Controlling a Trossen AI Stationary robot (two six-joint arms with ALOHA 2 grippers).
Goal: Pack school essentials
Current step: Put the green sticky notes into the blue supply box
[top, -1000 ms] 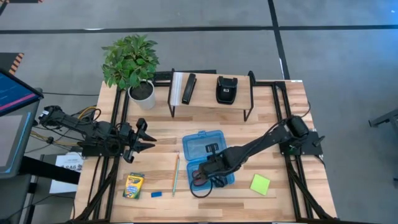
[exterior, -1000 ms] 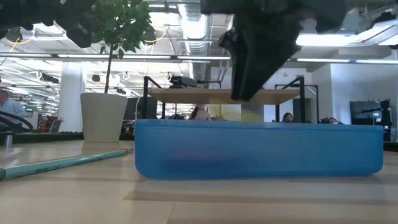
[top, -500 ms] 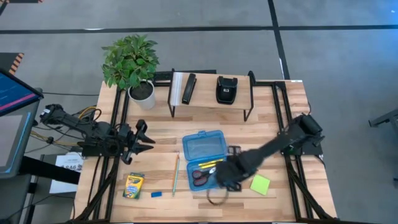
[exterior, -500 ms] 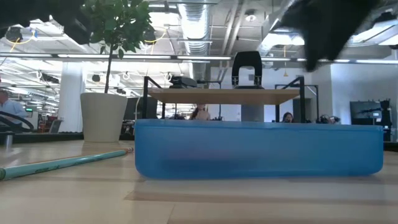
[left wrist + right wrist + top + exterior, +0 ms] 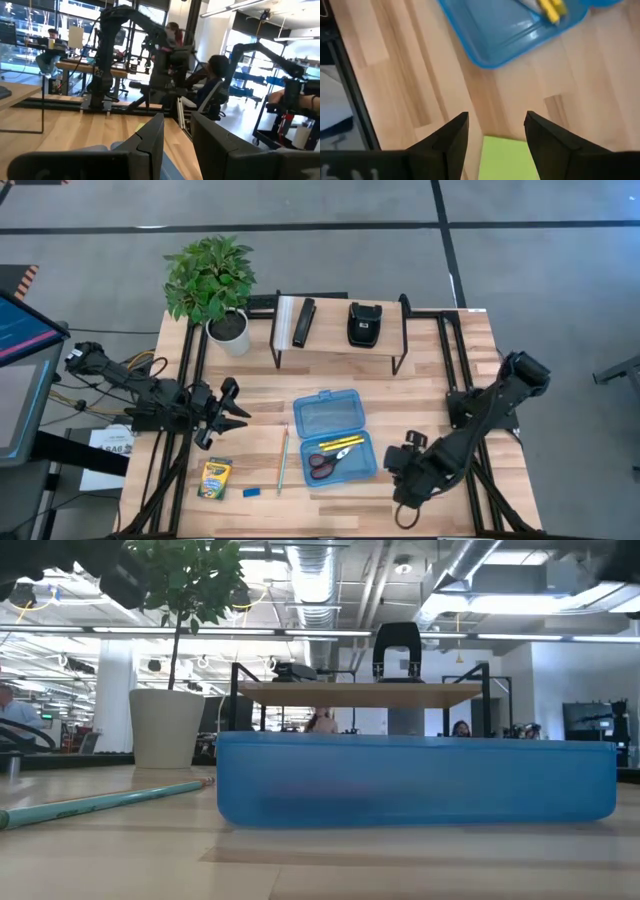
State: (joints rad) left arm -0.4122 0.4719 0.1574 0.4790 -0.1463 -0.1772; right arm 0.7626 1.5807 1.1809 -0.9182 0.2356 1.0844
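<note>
Got the right gripper [image 5: 496, 120] low over the table just right of the blue case [image 5: 325, 415], fingers about half open, nothing pinched. Hovering over the lime-green sticky-note pad [image 5: 507, 160], which lies flat on the wood a bit right of the case. The fingers don't touch the pad.

Inside the case's open bottom half: red-handled scissors [image 5: 322, 465], plus a yellow pencil [image 5: 340, 443] just above them with something orange alongside.

Left of the case, out on the table: a thin green pencil [image 5: 282, 460] lying close beside it, then the crayon box [image 5: 214, 478] farther out, and the tiny blue eraser [image 5: 251, 492] between those two, nearer the front edge.

Left gripper [image 5: 235, 402] hanging well left of the case, fingers parted, empty.

From table height, just the case's blue wall up front, the green pencil off to its left, and a potted plant [image 5: 165, 728] behind.
</note>
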